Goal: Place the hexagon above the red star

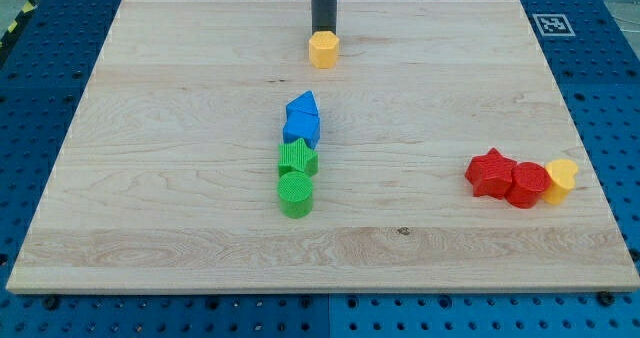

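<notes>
Near the view's top centre, my tip (323, 31) touches the far side of the small yellow hexagon block (323, 50): probably light, rigid, free-sliding; no hand exists, so pushing its flat sides suits. Red star block (490, 173) lies well right on the wooden table (180, 78), abutting a red cylinder (527, 185) and yellow block (561, 179); the central blue-green row stands clear of a direct path.

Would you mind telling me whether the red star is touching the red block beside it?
Touching. The camera view shows the red star pressed against the red block on its right, their edges meeting with no board visible between them.
</notes>
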Controlling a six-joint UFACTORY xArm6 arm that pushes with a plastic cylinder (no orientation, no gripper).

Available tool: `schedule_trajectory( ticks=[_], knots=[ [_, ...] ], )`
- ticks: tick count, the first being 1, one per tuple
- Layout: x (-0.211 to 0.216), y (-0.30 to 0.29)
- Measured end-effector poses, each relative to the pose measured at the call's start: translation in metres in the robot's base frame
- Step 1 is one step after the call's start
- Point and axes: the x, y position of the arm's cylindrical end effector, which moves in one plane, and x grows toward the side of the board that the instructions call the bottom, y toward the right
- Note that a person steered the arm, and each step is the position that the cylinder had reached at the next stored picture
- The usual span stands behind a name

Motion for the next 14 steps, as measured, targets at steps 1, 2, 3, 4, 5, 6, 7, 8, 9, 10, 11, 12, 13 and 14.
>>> schedule_trajectory(
  ticks=[1, 2, 3, 4, 5, 6, 7, 8, 9, 10, 11, 12, 13, 14],
  knots=[
    [0.001, -0.027],
    [0.028, -0.017],
    [0.043, 0.028],
    [0.048, 0.043],
    [0.058, 0.028],
    [0.069, 0.039],
    [0.077, 0.067],
    [0.081, 0.071],
    [0.1, 0.092],
    [0.103, 0.096],
    [0.108, 0.119],
    [0.109, 0.132],
    [0.101, 0.132],
    [0.094, 0.156]
  ],
)
